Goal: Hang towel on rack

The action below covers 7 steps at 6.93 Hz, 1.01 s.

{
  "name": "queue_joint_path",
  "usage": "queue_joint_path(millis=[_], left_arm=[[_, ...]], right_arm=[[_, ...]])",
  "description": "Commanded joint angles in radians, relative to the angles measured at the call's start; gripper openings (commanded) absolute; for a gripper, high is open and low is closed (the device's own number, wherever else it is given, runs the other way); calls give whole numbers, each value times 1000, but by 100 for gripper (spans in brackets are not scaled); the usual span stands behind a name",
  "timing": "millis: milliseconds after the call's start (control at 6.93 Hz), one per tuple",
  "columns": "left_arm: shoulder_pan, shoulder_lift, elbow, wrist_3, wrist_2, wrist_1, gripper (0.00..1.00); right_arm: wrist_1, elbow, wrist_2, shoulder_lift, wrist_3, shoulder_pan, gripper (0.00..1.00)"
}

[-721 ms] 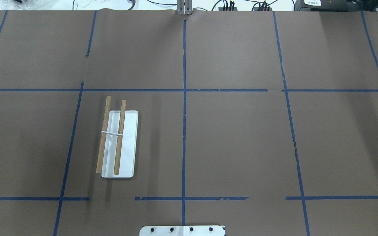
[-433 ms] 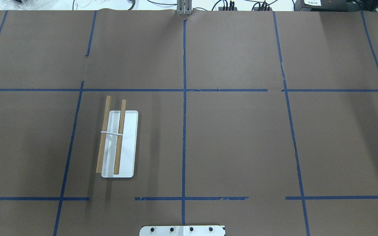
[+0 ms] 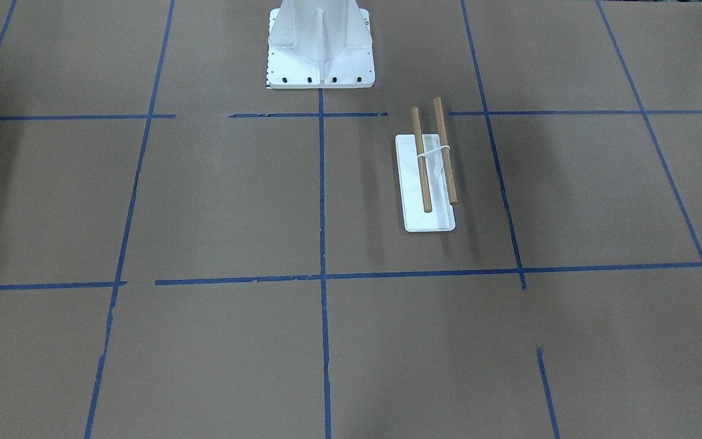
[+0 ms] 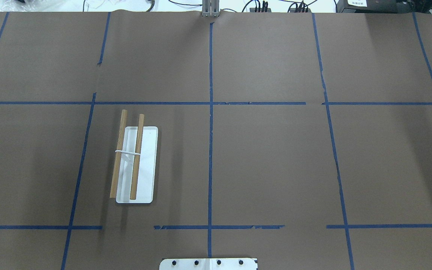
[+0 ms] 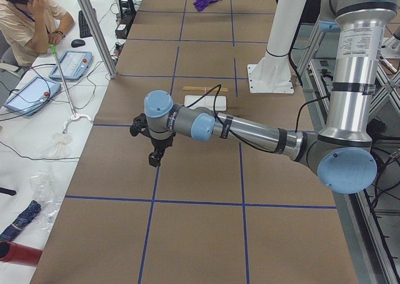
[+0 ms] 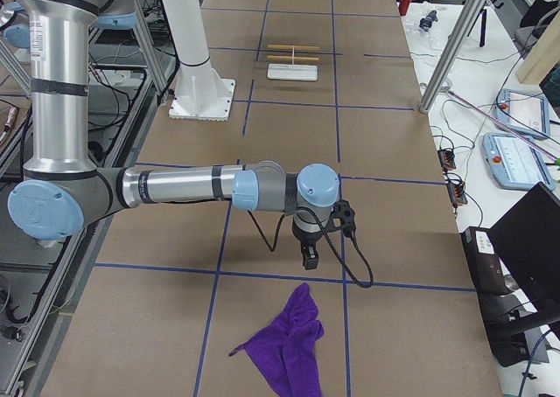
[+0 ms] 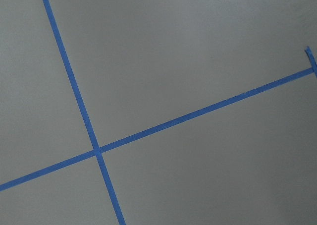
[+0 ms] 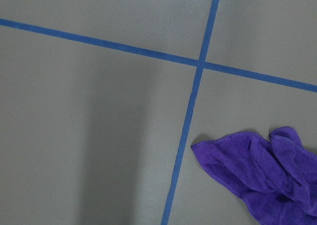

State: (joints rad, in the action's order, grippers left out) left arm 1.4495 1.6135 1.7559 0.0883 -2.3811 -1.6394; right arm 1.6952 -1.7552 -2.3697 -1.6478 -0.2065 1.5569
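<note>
We see the rack (image 4: 145, 168) standing on the brown surface (image 4: 268, 157), on our left half, its two wooden dowels running side by side over the white base. The purple towel (image 6: 284, 349) lies crumpled on the surface at our right end, well apart from the rack. Our right claw (image 6: 309, 259) hangs pointing down near the towel; our left claw (image 5: 154, 159) hangs over the opposite end. We cannot tell how far either claw is open.

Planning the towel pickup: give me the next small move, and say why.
Probably shift the right gripper over the towel: it lies crumpled on the table, apart from the gripper, at the right wrist view's corner, and the rack holds nothing.
</note>
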Motion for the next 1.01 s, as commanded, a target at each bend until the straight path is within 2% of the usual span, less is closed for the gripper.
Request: queue_joint_path(millis=[0,433,865], left_arm=[[-3,-17,8,4,-6,-14,100],[-3,-21,-21,-4,-7,-92,100],[-3,-12,-9,-2,-6,-96,100]], right_arm=[[-2,-7,0,-7,-2,0,100],[-2,-4,0,-4,-4,-3,100],[1,-30,-11,-9,5,-18,100]])
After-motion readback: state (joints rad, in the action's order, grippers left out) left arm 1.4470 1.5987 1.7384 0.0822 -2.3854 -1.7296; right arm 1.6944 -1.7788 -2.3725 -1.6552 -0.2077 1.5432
